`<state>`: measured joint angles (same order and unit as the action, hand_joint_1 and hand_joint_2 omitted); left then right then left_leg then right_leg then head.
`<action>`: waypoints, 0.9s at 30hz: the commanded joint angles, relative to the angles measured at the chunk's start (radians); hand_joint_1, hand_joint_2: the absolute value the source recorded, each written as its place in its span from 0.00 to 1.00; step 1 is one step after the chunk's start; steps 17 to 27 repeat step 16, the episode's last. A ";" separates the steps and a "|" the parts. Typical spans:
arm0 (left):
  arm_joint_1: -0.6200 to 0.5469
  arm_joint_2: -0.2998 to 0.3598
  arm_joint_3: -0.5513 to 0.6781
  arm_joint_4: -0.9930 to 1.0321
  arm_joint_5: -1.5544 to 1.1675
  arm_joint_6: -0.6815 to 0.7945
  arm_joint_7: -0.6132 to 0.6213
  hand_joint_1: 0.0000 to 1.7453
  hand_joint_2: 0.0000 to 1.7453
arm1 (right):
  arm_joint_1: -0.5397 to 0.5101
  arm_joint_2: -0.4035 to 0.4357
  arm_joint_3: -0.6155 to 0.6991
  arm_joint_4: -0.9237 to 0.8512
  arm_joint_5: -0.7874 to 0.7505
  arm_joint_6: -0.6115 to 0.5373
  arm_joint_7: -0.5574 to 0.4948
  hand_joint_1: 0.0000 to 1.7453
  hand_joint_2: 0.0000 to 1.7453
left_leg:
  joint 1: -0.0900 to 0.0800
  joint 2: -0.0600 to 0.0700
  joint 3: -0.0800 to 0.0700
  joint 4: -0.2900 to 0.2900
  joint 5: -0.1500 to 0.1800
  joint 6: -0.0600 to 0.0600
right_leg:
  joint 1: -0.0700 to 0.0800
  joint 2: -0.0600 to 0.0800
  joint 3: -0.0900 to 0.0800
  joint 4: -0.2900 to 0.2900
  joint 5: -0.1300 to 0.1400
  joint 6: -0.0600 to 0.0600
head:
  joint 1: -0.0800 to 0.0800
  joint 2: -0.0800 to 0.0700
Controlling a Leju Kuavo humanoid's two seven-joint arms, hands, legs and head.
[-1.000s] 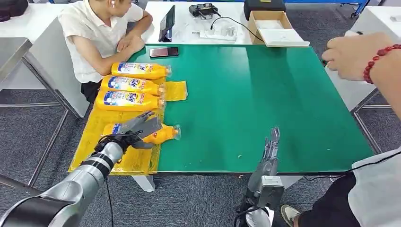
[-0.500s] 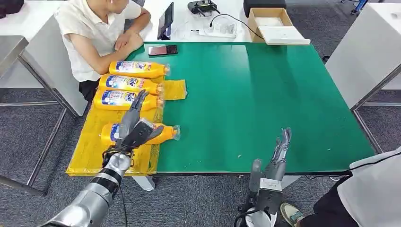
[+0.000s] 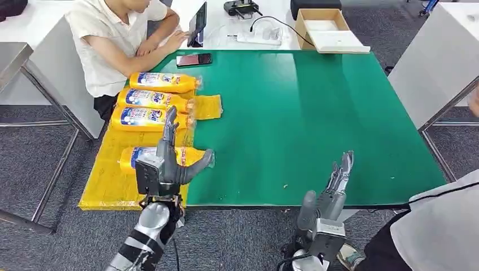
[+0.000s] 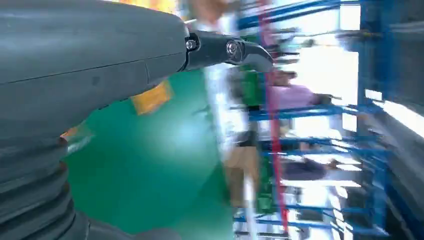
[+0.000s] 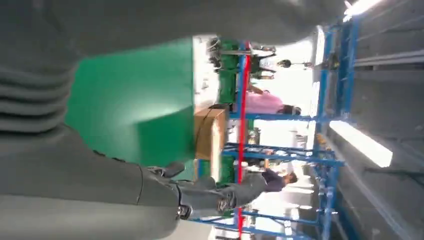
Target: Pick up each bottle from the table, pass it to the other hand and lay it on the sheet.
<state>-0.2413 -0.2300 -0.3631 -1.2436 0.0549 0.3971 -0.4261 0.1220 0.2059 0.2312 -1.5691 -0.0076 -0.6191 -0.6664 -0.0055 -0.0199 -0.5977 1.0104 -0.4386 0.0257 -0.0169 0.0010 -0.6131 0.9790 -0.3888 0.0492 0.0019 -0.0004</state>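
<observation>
Several yellow bottles with blue labels lie on their sides on the yellow sheet [image 3: 110, 183] at the left of the green table [image 3: 299, 113]. Three lie side by side at the far end: [image 3: 162, 82], [image 3: 152, 100], [image 3: 144, 118]. A nearer bottle [image 3: 191, 155] lies alone, its middle hidden behind my left hand [image 3: 165, 164]. That hand stands upright above the sheet's near part, fingers spread, holding nothing. My right hand [image 3: 332, 189] is raised at the table's near edge, fingers apart and empty. The left wrist view is blurred, with the grey thumb [image 4: 100, 55] over green table.
A person in a white shirt [image 3: 113, 39] sits at the far left corner, one hand at a tablet [image 3: 199, 25]. A phone [image 3: 194, 59] lies on the table's far edge. Beyond are a cardboard box [image 3: 325, 31] and power strip [image 3: 260, 37]. Another person [image 3: 446, 226] stands near right.
My left hand has come off the nearest bottle and drawn back toward me, upright and spread. My right hand has risen slightly. A person's braceleted hand at far right has gone.
</observation>
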 commanded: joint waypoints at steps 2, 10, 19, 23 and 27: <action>0.150 0.044 -0.114 -0.030 0.245 0.002 0.030 0.00 1.00 | 0.082 0.078 -0.062 -0.044 0.144 -0.079 -0.032 0.00 0.00 | 0.001 0.001 0.001 0.000 -0.002 -0.002 | 0.001 0.000 0.001 0.001 -0.002 -0.002 | 0.000 0.000; 0.143 0.044 -0.117 -0.031 0.246 0.007 0.031 0.00 1.00 | 0.072 0.079 -0.064 -0.035 0.143 -0.079 -0.032 0.00 0.00 | 0.000 0.000 -0.001 -0.001 0.000 -0.001 | 0.000 0.000 -0.002 0.000 -0.001 -0.001 | 0.000 0.000; 0.148 0.066 -0.152 0.005 0.162 0.157 -0.048 0.00 1.00 | 0.035 -0.054 0.010 0.022 0.057 -0.063 0.002 0.00 1.00 | 0.001 0.001 0.002 -0.002 -0.001 -0.001 | 0.001 0.001 0.002 -0.002 0.000 -0.001 | 0.000 0.000; 0.148 0.066 -0.152 0.005 0.162 0.157 -0.048 0.00 1.00 | 0.035 -0.054 0.010 0.022 0.057 -0.063 0.002 0.00 1.00 | 0.001 0.001 0.002 -0.002 -0.001 -0.001 | 0.001 0.001 0.002 -0.002 0.000 -0.001 | 0.000 0.000; 0.148 0.066 -0.152 0.005 0.162 0.157 -0.048 0.00 1.00 | 0.035 -0.054 0.010 0.022 0.057 -0.063 0.002 0.00 1.00 | 0.001 0.001 0.002 -0.002 -0.001 -0.001 | 0.001 0.001 0.002 -0.002 0.000 -0.001 | 0.000 0.000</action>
